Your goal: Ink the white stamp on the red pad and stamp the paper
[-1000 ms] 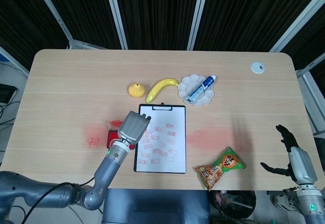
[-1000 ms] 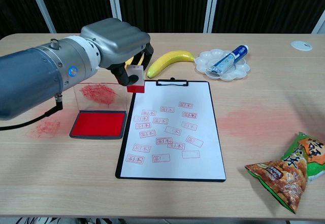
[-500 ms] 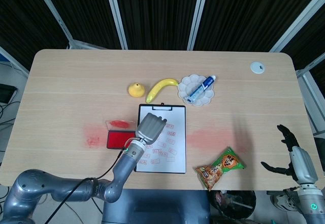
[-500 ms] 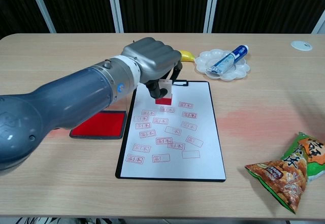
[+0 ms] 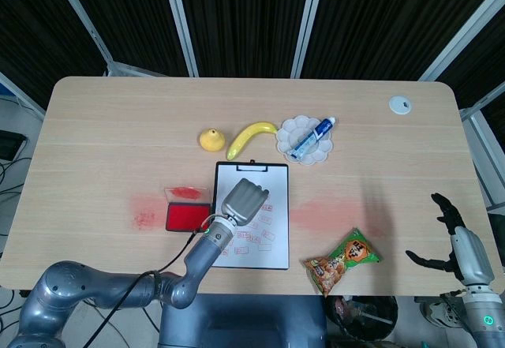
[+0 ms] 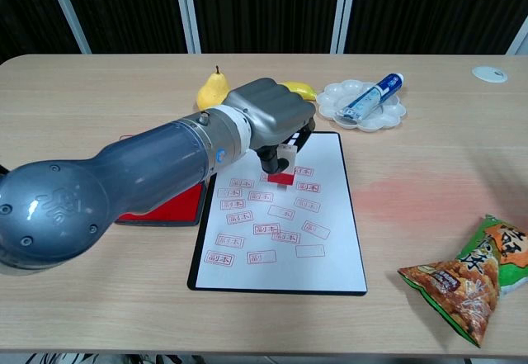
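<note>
The step in hand is the stamping itself: inking looks done, and the stamp is over the sheet. The left hand point(image 6: 268, 120), grey metal with its fingers curled, pinches the small white block stamp with a red inked face point(image 6: 282, 166) from above. In the chest view the stamp's red underside sits at or just above the white paper sheet on the black clipboard point(image 6: 326, 240), in the upper middle of the sheet; whether it already touches the paper I cannot tell. The paper carries many red rectangular imprints, and the stamp sits among those nearest the clip.

The red ink pad in its flat dark tray point(image 5: 183, 218) lies just beside the clipboard's left edge, toward the front-left part of the table, mostly hidden by the arm in the chest view. Its clear lid point(image 5: 187, 193), smeared red, stands at the pad's far side.

The right hand point(image 5: 451, 241) hangs off the table's right front corner, fingers spread, holding nothing.

The next move, as I judge it, calls for a straight, level press onto a bare patch of paper, without sliding, so the mark does not smear or overlap a neighbouring imprint, then a clean vertical lift. The clipboard is not pinned by the other hand, so a sideways push could shift it.
</note>
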You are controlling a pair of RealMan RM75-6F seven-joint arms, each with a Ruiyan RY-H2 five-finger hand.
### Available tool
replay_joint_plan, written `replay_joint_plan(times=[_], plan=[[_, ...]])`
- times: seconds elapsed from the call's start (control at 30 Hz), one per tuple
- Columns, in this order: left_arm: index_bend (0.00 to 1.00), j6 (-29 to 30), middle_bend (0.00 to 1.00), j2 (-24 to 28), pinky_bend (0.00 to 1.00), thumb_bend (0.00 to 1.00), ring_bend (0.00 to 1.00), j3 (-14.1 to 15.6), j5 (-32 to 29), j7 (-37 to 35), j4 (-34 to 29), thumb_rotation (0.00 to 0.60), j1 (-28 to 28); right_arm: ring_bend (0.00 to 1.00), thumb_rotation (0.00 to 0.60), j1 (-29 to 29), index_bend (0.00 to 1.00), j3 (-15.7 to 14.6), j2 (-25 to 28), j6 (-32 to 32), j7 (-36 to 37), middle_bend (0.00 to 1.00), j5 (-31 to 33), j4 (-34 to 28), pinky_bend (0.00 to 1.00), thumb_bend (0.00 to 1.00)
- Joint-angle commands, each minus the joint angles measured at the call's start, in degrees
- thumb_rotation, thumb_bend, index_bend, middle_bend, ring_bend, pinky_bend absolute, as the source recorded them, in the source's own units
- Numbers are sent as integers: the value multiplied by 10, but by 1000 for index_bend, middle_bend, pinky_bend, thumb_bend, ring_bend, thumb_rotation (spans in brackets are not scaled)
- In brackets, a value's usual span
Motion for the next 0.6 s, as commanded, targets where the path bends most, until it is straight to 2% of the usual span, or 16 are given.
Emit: replay_joint_plan(times=[0.03,0.6], plan=[[752,-2,792,-5,1000,568,889,3,-2,-1,9,600,-3,0,600,0,21,0,0,0,0,0,0,0,219,124],[752,-1,792,-30,1000,568,888,8,-5,-12,48,600,-9,0,600,0,21,1,1,-2,4,0,1,-2,219,124]])
